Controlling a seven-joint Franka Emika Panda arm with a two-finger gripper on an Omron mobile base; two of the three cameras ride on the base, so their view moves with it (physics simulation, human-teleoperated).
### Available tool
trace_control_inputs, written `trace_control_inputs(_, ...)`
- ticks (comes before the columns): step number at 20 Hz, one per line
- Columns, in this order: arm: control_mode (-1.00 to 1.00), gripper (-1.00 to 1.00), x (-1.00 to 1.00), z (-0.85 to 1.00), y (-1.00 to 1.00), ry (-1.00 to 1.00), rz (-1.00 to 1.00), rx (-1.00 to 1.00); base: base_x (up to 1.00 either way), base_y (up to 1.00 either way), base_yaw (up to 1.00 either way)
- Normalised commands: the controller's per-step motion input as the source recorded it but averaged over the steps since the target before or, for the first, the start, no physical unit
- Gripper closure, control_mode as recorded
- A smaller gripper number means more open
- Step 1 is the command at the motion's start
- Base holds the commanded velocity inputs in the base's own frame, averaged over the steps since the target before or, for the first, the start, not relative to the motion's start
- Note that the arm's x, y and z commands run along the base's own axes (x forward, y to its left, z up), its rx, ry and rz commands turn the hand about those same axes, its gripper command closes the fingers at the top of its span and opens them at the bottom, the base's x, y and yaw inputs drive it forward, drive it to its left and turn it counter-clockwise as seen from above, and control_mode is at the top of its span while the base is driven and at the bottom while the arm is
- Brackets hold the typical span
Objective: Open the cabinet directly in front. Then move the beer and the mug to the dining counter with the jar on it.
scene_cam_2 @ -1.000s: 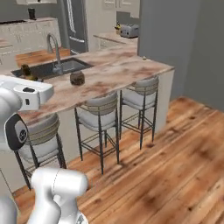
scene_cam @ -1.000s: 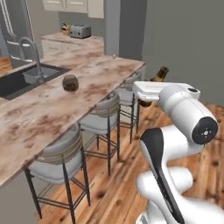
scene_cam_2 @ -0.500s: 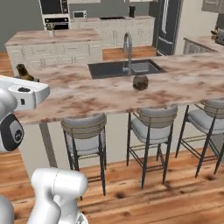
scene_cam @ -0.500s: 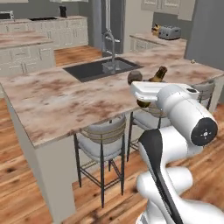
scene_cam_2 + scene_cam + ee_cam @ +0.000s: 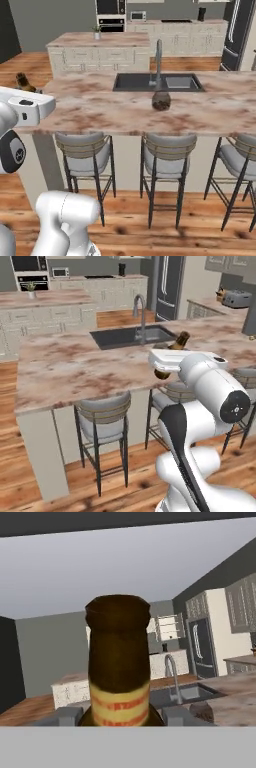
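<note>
Brown glass between the pincer [image 5: 120, 714] fingers [image 5: 67, 716]: part-open, clamped on the beer [image 5: 120, 662] with its neck tilted up and away (yellowish label showing in hand view). Held in the air at the dining counter's [image 5: 75, 368] near edge, over the stools [image 5: 102, 411]. Farther out, jar [image 5: 161, 101] standing on the slab just in front of the dark sink [image 5: 157, 82] and grey faucet [image 5: 158, 55], well apart from the beer.
</note>
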Motion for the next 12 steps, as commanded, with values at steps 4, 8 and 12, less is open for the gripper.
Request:
trace_control_inputs(4,1.00,1.00,0.00,0.00,0.00,0.00,0.00,0.00,0.03,-1.00,0.39)
trace_control_inputs(8,1.00,1.00,0.00,0.00,0.00,0.00,0.00,0.00,0.02,-0.43,0.22)
trace_control_inputs(12,1.00,1.00,0.00,0.00,0.00,0.00,0.00,0.00,0.10,-0.03,0.00)
